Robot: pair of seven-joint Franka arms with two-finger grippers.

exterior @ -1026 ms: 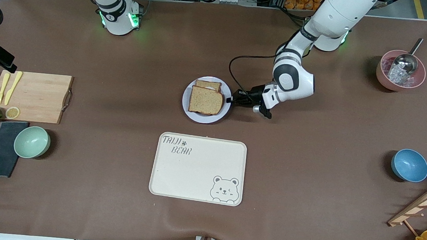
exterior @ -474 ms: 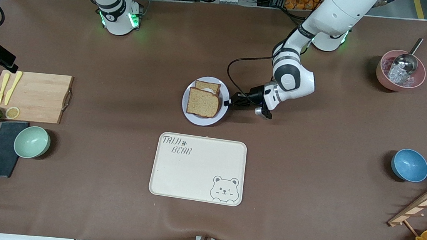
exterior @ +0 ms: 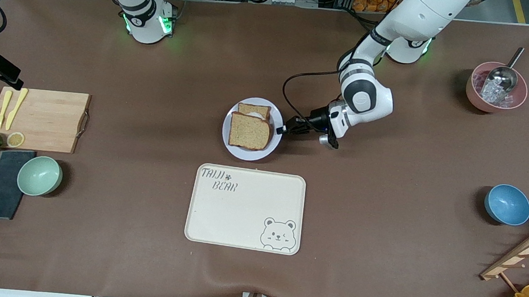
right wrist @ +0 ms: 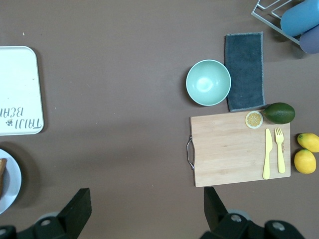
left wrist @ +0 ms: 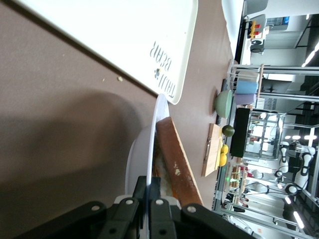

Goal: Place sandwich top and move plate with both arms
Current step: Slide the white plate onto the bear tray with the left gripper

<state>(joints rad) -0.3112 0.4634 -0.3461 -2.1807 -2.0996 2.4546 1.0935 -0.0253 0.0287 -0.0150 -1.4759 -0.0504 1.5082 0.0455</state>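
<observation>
The small round lavender-white plate [exterior: 250, 129] is held above the brown counter [exterior: 383, 216] just beside the cream bear-drawing tray [exterior: 245, 208], farther from the front camera than the tray, with the brown wholemeal sandwich top [exterior: 249, 131] on it. The left end effector [exterior: 283, 129] is clamped on the plate's rim at the edge toward the left arm's end of the counter, its fingers [left wrist: 155, 211] pinching the rim edge-on. The right end effector [right wrist: 144, 209] waits high with fingers apart over the counter near the wooden cutting board [right wrist: 238, 149], so the left arm is much the nearer.
</observation>
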